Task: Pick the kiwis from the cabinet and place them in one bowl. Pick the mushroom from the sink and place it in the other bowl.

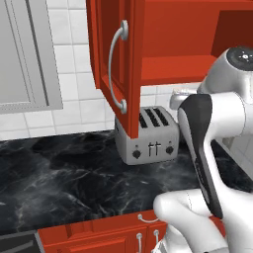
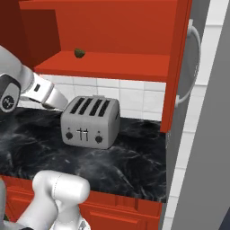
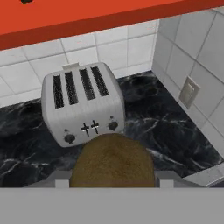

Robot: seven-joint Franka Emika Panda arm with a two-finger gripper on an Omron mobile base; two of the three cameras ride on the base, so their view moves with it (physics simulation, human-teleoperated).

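A brown, fuzzy kiwi [image 3: 113, 164] sits between the fingers of my gripper [image 3: 113, 178], which is shut on it above the black counter, in front of the toaster. A second kiwi [image 2: 79, 53] rests on the shelf of the red cabinet [image 2: 112, 63]. The cabinet's door [image 1: 116, 64] stands open, its curved silver handle facing out. My white arm [image 2: 45, 95] reaches in from the left, below the shelf. The bowls, the sink and the mushroom are out of view.
A silver four-slot toaster [image 3: 83, 103] stands on the black marble counter [image 1: 64, 173] against the tiled wall. A wall outlet [image 3: 188, 92] is on the side wall to its right. A grey wall cabinet [image 1: 24, 54] hangs further left. Red drawers [image 1: 99, 232] run below the counter.
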